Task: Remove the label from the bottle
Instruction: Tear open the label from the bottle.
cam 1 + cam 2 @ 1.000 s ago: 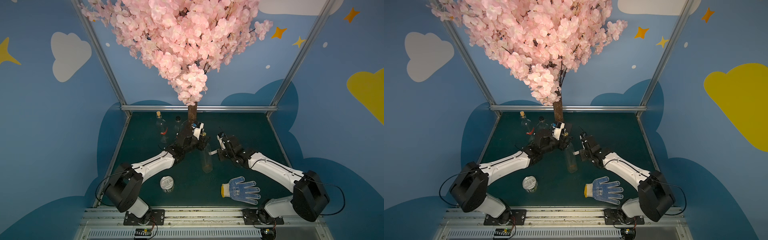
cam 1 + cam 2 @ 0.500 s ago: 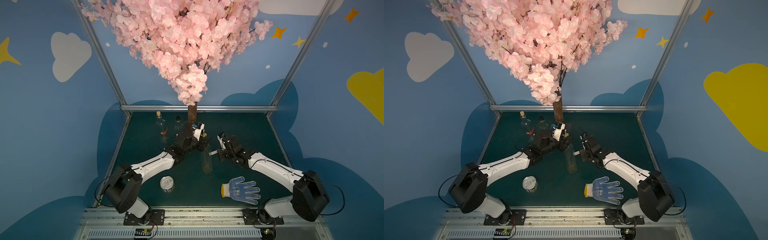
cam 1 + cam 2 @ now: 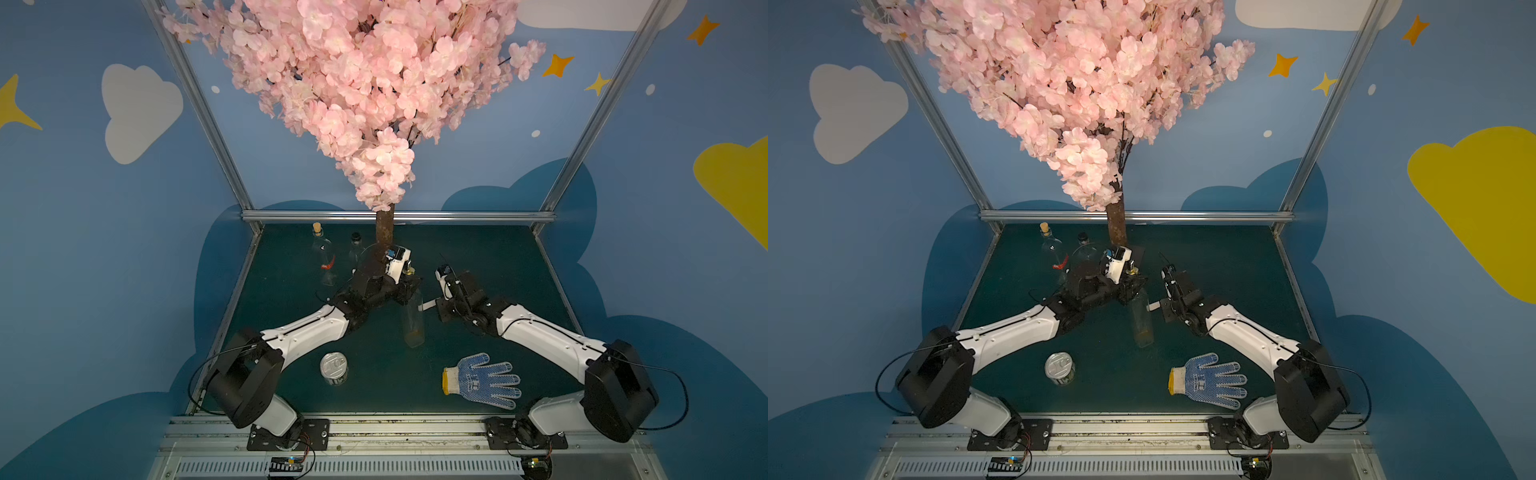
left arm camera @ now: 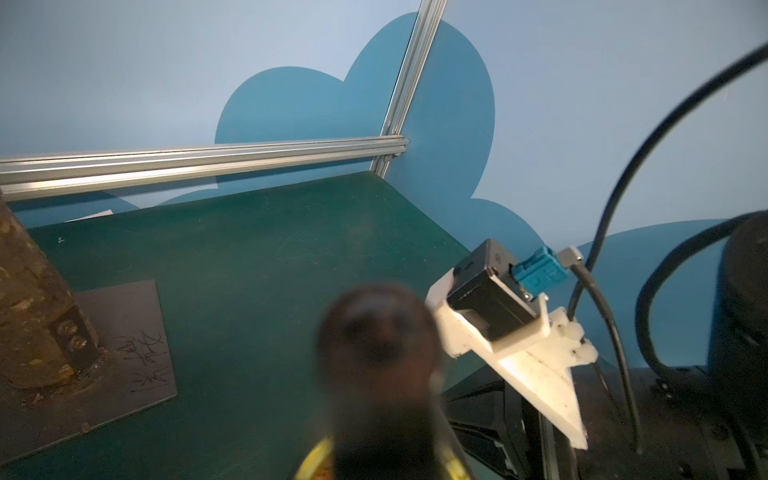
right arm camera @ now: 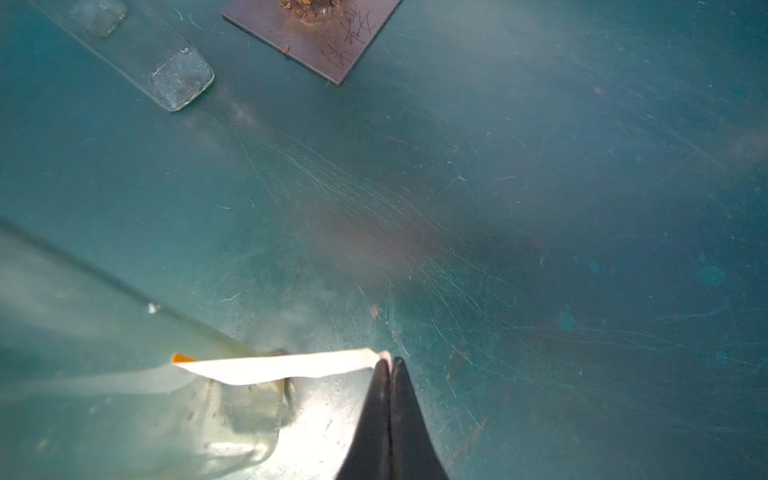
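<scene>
A clear glass bottle (image 3: 414, 322) (image 3: 1142, 322) with a gold cap stands upright mid-table in both top views. My left gripper (image 3: 408, 289) (image 3: 1130, 292) is shut on its neck, just under the cap. In the left wrist view the cap and neck (image 4: 376, 353) are a dark blur close to the lens, and the jaws themselves are hidden. A white strip of label (image 5: 282, 366) (image 3: 428, 304) stretches off the bottle's side (image 5: 124, 374), one end still on the glass. My right gripper (image 5: 388, 363) (image 3: 438, 306) (image 3: 1163, 309) is shut on the strip's free end.
Two other glass bottles (image 3: 323, 254) (image 3: 355, 249) stand back left beside the tree trunk (image 3: 385, 230) on its metal base plate (image 5: 316, 37). A tin can (image 3: 334, 368) sits front left and a blue-dotted work glove (image 3: 482, 380) front right. Pink blossoms overhang.
</scene>
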Robot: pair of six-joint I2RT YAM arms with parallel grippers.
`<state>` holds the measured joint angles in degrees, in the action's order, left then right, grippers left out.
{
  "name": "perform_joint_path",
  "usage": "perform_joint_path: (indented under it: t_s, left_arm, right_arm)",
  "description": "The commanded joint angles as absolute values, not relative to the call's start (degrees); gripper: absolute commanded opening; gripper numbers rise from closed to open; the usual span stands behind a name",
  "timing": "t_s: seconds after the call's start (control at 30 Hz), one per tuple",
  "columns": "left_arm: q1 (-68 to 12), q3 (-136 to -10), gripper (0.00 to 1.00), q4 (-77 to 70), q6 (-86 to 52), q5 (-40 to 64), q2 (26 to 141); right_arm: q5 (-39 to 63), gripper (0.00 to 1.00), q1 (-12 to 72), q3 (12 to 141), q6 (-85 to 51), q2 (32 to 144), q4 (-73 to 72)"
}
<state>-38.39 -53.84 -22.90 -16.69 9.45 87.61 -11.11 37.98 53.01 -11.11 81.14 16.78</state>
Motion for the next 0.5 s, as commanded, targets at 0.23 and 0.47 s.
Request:
perform_joint_path:
  t_s: [0.23, 0.47]
  left_arm:
    - [-38.9, -52.6, 0.02, -22.1, -15.5, 12.8, 86.4]
    - [-39.1, -52.6, 0.02, -22.1, -15.2, 12.6, 85.7]
  right_arm:
    - [-12.2, 0.0, 36.6, 51.9, -11.2, 82.0, 16.3]
    - [-11.5, 0.0, 36.3, 52.0, -11.1, 82.0, 16.0]
